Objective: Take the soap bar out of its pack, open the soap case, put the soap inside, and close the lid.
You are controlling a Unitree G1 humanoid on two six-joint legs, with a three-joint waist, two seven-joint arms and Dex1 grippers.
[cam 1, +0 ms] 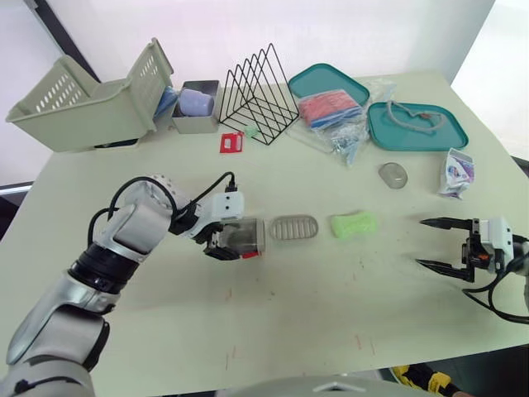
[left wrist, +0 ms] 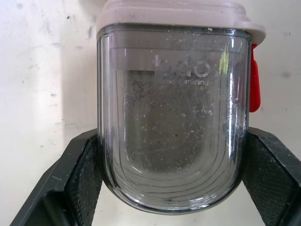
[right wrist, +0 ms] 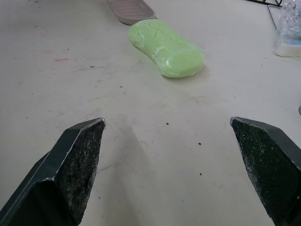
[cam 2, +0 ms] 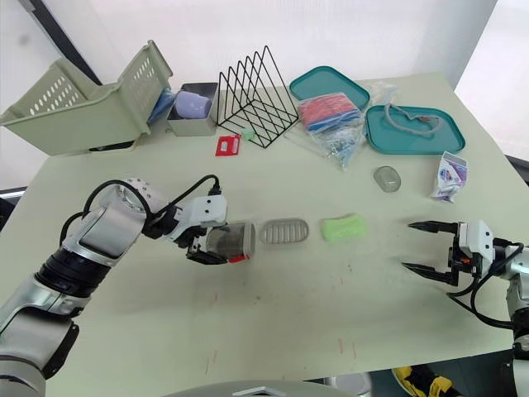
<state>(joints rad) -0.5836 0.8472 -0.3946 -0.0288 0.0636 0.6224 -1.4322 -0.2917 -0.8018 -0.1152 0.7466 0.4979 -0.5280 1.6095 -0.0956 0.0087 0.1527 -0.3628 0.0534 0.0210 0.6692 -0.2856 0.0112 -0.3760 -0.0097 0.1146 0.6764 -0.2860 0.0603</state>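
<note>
One step is looking done: soap [cam 1: 353,224] is lying unwrapped; left gripper [left wrist: 173,169] is clamping the soap case [cam 1: 245,237] (lid unclear), right gripper [cam 1: 420,242] gaping empty.

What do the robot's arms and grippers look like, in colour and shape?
The left arm is silver-grey with black joints and a looping black cable. Both wrists carry white blocks. The left gripper and right gripper each have two black, tapered fingers.
</note>
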